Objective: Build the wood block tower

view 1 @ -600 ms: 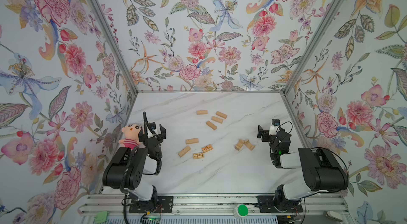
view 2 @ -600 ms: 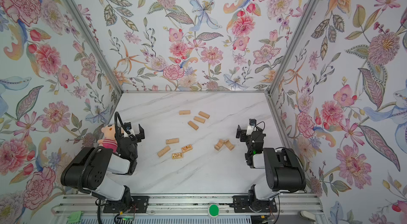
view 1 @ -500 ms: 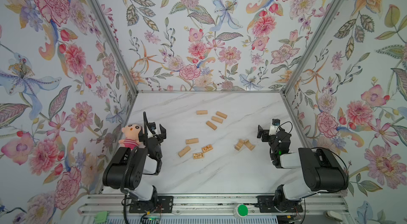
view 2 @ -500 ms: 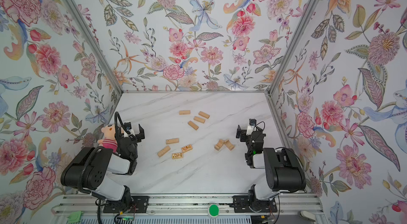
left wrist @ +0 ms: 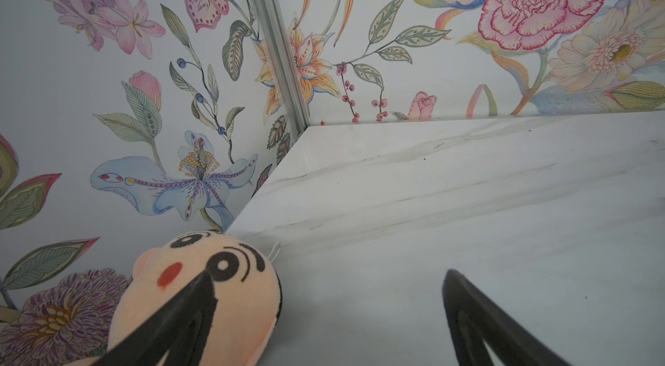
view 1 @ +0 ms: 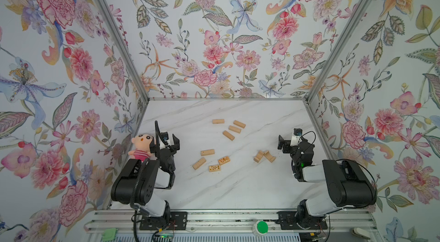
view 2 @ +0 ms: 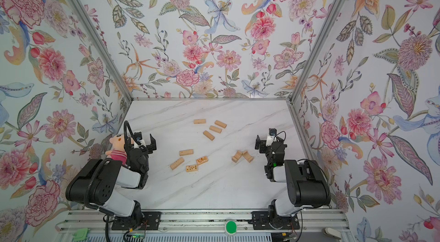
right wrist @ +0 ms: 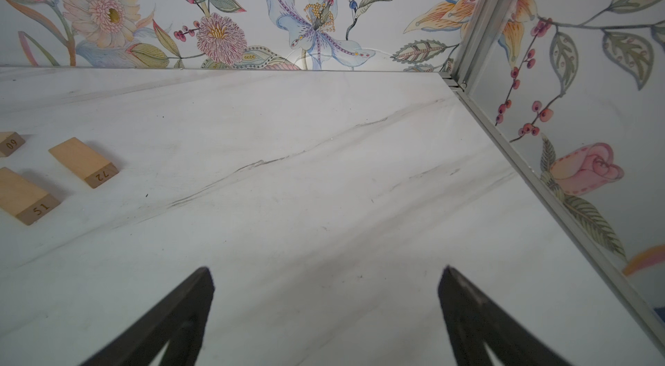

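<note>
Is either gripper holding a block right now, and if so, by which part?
Nothing is held. The left gripper and the right gripper are both open, with only the table between their jaws. The wood blocks lie loose on it.

bright, even, diffuse light throughout, shadows faint and soft, wrist views bending at the edges, no glare.

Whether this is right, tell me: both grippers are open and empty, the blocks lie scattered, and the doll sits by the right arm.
No: the doll sits by the left arm, not the right, as both top views show. The left gripper and right gripper are open and empty, and the blocks lie scattered.
</note>
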Motion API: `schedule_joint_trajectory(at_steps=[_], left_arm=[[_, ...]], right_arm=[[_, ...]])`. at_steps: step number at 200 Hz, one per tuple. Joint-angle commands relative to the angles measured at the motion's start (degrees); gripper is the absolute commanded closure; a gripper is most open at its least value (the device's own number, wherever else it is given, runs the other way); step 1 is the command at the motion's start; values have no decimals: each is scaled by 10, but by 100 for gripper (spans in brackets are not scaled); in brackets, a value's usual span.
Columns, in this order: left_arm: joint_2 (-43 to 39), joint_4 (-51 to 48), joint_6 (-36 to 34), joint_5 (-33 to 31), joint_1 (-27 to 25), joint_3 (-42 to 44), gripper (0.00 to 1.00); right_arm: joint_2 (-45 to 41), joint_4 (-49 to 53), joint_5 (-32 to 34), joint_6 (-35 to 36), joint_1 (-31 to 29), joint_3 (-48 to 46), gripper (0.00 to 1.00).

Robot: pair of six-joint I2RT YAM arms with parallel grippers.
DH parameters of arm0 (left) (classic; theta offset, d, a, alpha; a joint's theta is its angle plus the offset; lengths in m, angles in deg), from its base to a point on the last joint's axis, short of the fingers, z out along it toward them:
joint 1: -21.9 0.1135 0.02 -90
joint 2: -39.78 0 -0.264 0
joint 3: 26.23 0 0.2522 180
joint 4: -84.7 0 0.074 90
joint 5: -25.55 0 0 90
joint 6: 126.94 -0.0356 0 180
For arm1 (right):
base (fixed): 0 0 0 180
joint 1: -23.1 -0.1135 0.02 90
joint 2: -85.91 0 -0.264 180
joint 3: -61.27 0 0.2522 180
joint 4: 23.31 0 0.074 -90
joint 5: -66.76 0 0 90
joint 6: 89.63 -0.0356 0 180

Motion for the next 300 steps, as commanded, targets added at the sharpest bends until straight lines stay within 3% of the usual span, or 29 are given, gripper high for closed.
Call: schedule_joint_trajectory(at_steps=[1,300], left_arm=[[4,20,-5,-4,0,-10,1],[1,14,3,26,13,-10,1]], right_arm=[[6,-11,8,7,-3,7,1],[5,-9,-6,2,4,9,1]])
